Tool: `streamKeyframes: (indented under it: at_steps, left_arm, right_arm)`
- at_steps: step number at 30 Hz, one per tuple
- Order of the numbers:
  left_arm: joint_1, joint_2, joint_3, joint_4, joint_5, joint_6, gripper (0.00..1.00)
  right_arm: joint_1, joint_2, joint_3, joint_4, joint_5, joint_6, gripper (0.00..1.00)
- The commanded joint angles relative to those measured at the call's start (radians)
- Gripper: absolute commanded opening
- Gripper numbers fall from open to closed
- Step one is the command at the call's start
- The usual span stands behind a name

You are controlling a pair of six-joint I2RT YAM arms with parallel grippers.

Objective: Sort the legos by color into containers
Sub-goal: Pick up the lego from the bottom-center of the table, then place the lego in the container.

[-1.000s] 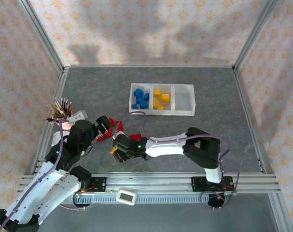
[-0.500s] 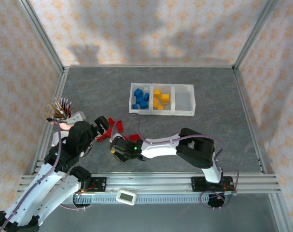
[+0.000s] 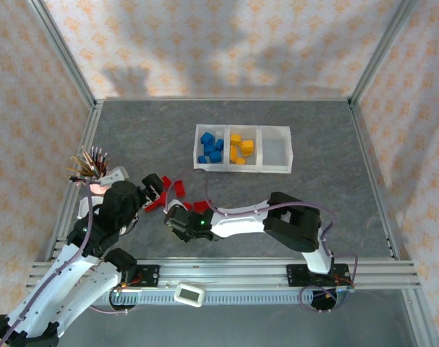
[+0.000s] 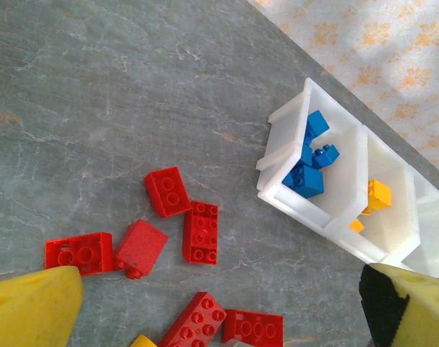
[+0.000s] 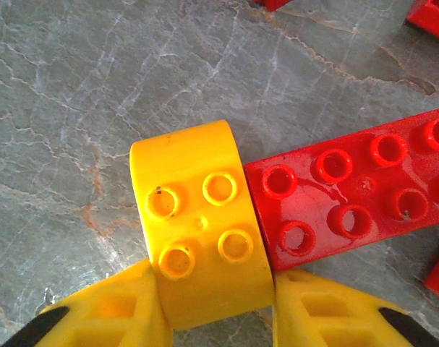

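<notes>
The right gripper (image 5: 215,312) has the round-sided yellow brick (image 5: 201,231) between its fingers, both pads seeming to press its lower flanks; the grip looks made but shallow. A long red brick (image 5: 349,195) lies touching the yellow one's right side, so the lift should probably go straight up; any sideways drag may pull the red brick along or twist the yellow one out. A firm squeeze comes before rising. The carry then goes to the middle bin (image 3: 242,129), where yellow bricks (image 3: 241,150) already lie, with the release low over it. On the grey table (image 3: 327,195) the brick sits near the front left, well apart from the bins. The right arm stretches low and leftward from its base, elbow bent, wrist tipped down; the left gripper (image 3: 156,189) hangs with jaws wide apart over the scattered red bricks (image 4: 199,231), holding nothing.
</notes>
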Motion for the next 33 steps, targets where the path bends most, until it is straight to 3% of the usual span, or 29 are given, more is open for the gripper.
streamKeyframes:
  at_steps: [1, 12, 20, 27, 33]
  left_arm:
    - [0.010, 0.004, -0.007, 0.001, -0.011, -0.002, 0.99]
    - [0.009, 0.046, 0.023, 0.041, 0.020, 0.029, 0.99]
    - [0.010, 0.170, 0.060, 0.170, 0.083, 0.087, 0.99]
    - [0.011, 0.305, 0.083, 0.303, 0.141, 0.127, 0.99]
    - [0.011, 0.400, 0.119, 0.355, 0.154, 0.140, 0.99]
  right_arm:
    - [0.016, -0.054, -0.041, 0.028, 0.013, -0.003, 0.31]
    - [-0.074, -0.295, -0.195, 0.016, 0.011, 0.053, 0.26]
    - [-0.328, -0.492, -0.210, -0.097, 0.019, 0.084, 0.24]
    - [-0.597, -0.397, -0.079, -0.159, 0.070, 0.101, 0.24]
    - [-0.696, -0.204, 0.090, -0.149, 0.123, 0.092, 0.24]
